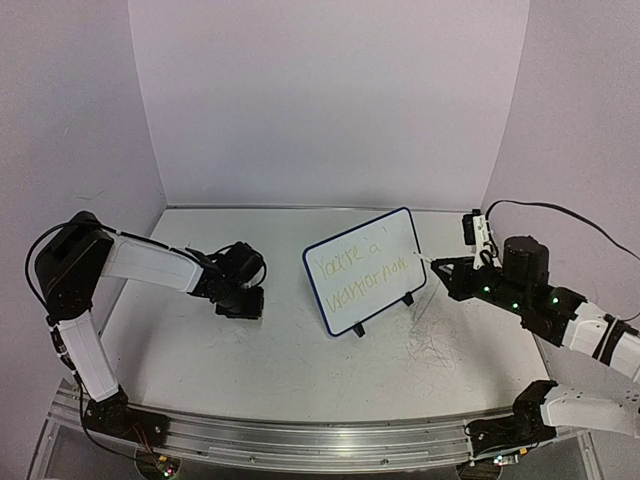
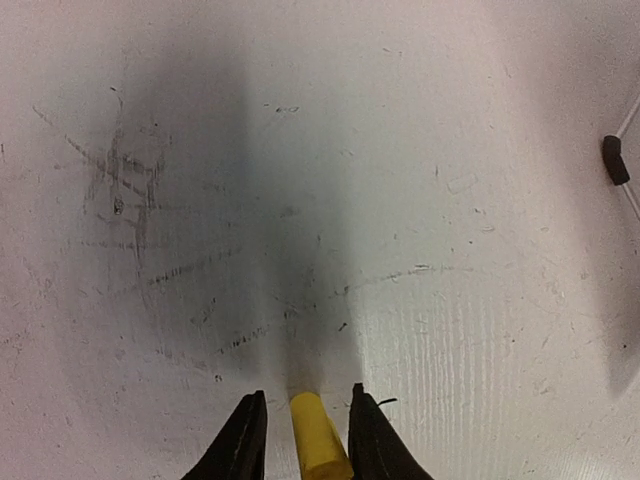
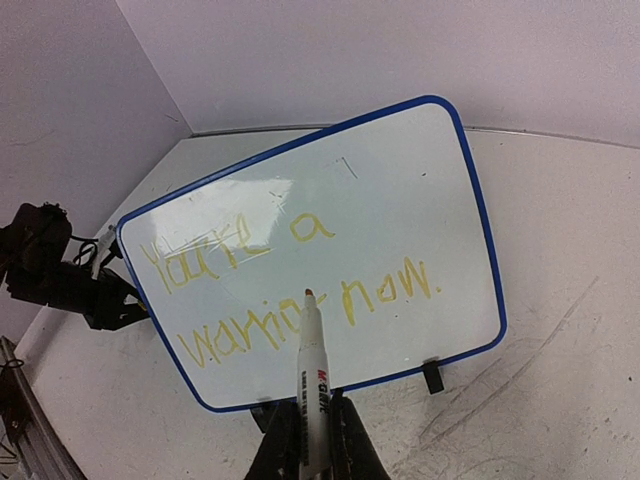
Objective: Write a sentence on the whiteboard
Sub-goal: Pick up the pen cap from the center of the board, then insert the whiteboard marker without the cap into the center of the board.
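Note:
The whiteboard (image 1: 372, 285) stands tilted on two black feet at mid-table, with a blue rim. It also fills the right wrist view (image 3: 400, 170). The sentence (image 1: 362, 266) is in yellow, two lines reading "You're a warrior now." (image 3: 388, 291). My right gripper (image 1: 441, 268) (image 3: 312, 400) is shut on a white marker (image 3: 313, 360). The marker's tip points at the word "warrior", just off the board. My left gripper (image 1: 241, 300) (image 2: 305, 395) rests low over the table to the left of the board. A yellow marker cap (image 2: 318, 435) sits between its jaws.
The white table (image 1: 280, 370) has dark scribble marks (image 2: 130, 190), and more to the right of the board (image 3: 500, 390). One of the board's black feet (image 2: 615, 160) shows at the right edge of the left wrist view. Walls close the back and sides. A metal rail (image 1: 300, 440) runs along the near edge.

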You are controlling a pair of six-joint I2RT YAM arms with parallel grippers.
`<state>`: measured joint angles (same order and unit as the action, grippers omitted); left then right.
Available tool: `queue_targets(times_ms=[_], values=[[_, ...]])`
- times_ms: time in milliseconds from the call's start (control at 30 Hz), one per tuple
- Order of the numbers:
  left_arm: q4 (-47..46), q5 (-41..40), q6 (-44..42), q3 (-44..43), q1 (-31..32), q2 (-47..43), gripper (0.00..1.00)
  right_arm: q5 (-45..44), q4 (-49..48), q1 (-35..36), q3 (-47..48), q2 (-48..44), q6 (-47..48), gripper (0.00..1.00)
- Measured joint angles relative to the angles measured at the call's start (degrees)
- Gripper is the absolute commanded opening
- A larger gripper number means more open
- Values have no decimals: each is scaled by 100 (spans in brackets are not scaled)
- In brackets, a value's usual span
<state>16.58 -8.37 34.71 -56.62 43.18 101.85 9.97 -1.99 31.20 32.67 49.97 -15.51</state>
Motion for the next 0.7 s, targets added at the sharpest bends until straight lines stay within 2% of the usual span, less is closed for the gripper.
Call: queue_targets(times_ms=[133, 300, 433, 567, 700], values=[[61, -50, -20, -40, 28, 74, 7, 28, 0, 0, 0, -25, 0, 8], [204, 10, -23, 0, 66, -381, 3, 143, 8, 0, 0, -25, -1, 7], [299, 331, -28, 92, 66, -1809, 2, 533, -11, 3, 48, 128, 18, 5], [177, 1077, -55, 100, 66, -3607, 0, 1351, -273, 86, 98, 545, -8, 2], [-260, 2074, -88, 254, 66, -4822, 0, 2101, -687, 695, 265, 1026, -119, 2]])
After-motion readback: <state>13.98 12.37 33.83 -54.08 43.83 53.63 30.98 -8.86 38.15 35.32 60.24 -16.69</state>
